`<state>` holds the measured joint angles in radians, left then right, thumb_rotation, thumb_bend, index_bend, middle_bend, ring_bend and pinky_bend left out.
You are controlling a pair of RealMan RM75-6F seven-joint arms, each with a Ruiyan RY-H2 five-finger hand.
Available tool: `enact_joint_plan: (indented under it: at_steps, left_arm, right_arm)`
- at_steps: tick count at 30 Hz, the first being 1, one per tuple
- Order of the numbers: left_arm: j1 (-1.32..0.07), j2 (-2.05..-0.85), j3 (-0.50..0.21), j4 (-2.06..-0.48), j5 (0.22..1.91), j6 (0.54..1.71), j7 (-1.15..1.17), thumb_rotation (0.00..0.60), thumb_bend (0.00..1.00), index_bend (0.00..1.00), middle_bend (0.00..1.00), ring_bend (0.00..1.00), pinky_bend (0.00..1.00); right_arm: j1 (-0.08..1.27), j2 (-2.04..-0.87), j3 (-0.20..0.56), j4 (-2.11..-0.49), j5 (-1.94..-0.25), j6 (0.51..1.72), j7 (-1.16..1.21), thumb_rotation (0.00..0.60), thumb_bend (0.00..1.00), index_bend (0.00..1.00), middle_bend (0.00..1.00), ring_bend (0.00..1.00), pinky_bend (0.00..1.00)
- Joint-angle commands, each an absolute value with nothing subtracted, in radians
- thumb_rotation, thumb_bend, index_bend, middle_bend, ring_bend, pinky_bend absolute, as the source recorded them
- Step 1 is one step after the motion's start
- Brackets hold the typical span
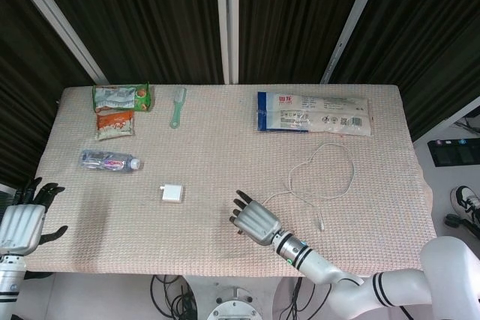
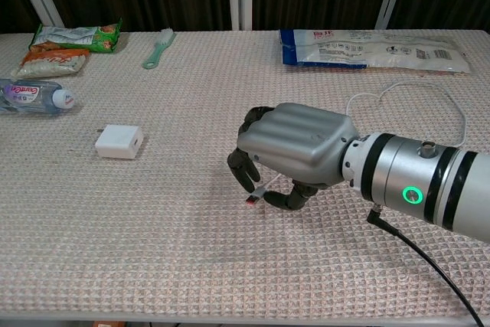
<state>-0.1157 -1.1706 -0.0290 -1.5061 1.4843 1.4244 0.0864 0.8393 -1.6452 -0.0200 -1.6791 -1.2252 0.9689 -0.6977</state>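
Note:
My right hand [image 1: 255, 222] [image 2: 295, 149] hovers just above the table near its front edge, fingers curled down. It pinches the plug end [image 2: 253, 199] of a white cable [image 1: 330, 178] [image 2: 408, 89], whose loop trails off to the right behind the hand. A white charger block [image 1: 171, 193] [image 2: 119, 142] lies on the cloth to the hand's left, apart from it. My left hand [image 1: 21, 224] hangs off the table's left edge with fingers spread and nothing in it; only the head view shows it.
A plastic bottle [image 1: 110, 160] [image 2: 31, 97] lies at the left. Two snack packs [image 1: 120, 98] [image 2: 74, 36] and a green brush [image 1: 177, 106] [image 2: 158, 48] sit at the back left. A blue-and-white bag [image 1: 313, 113] [image 2: 375, 49] lies at the back right.

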Motion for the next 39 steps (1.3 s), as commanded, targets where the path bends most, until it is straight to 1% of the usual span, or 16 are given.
enact_joint_plan:
  at_steps: [1, 5, 12, 20, 24, 27, 34, 37, 39]
  left_arm:
    - [-0.129, -1.170, -0.033, -1.512, 1.490, 1.414, 0.096, 0.600, 0.12, 0.22, 0.18, 0.03, 0.00]
    - [-0.159, -1.170, -0.041, -1.519, 1.504, 1.389, 0.114, 0.600, 0.12, 0.22, 0.18, 0.03, 0.00]
    - [-0.252, -1.180, -0.066, -1.530, 1.537, 1.309, 0.150, 0.600, 0.12, 0.22, 0.18, 0.03, 0.00]
    - [-0.419, -1.244, -0.109, -1.516, 1.522, 1.111, 0.177, 0.600, 0.12, 0.22, 0.18, 0.03, 0.00]
    - [-0.511, -1.306, -0.129, -1.483, 1.479, 0.985, 0.178, 0.600, 0.12, 0.22, 0.18, 0.03, 0.00]
    - [-0.564, -1.355, -0.141, -1.449, 1.441, 0.914, 0.192, 0.600, 0.12, 0.22, 0.18, 0.03, 0.00]
    - [-0.647, -1.436, -0.142, -1.376, 1.359, 0.787, 0.202, 0.600, 0.12, 0.22, 0.18, 0.03, 0.00]
    - [-0.660, -1.456, -0.134, -1.356, 1.335, 0.769, 0.212, 0.600, 0.12, 0.23, 0.20, 0.04, 0.00]
    - [-0.661, -1.463, -0.131, -1.358, 1.319, 0.770, 0.208, 0.600, 0.12, 0.24, 0.22, 0.06, 0.01]
  right_arm:
    - [0.825, -1.628, -0.016, -1.691, -1.238, 0.988, -0.689, 0.600, 0.33, 0.53, 0.46, 0.23, 0.11]
    - [0.808, -1.599, -0.006, -1.709, -1.253, 1.017, -0.677, 0.600, 0.33, 0.53, 0.49, 0.26, 0.13]
    - [0.772, -1.530, 0.018, -1.744, -1.271, 1.081, -0.671, 0.600, 0.35, 0.53, 0.49, 0.28, 0.15]
    - [0.724, -1.457, 0.042, -1.769, -1.300, 1.167, -0.685, 0.600, 0.35, 0.53, 0.49, 0.28, 0.15]
    - [0.698, -1.436, 0.050, -1.760, -1.323, 1.214, -0.696, 0.600, 0.35, 0.53, 0.49, 0.28, 0.15]
    - [0.681, -1.425, 0.056, -1.753, -1.333, 1.237, -0.701, 0.600, 0.35, 0.53, 0.50, 0.28, 0.15]
    - [0.647, -1.381, 0.077, -1.768, -1.336, 1.272, -0.684, 0.600, 0.34, 0.53, 0.49, 0.28, 0.15]
    - [0.634, -1.363, 0.081, -1.779, -1.334, 1.275, -0.674, 0.600, 0.34, 0.53, 0.50, 0.28, 0.15]
    - [0.628, -1.356, 0.083, -1.782, -1.332, 1.273, -0.665, 0.600, 0.34, 0.53, 0.50, 0.28, 0.15]
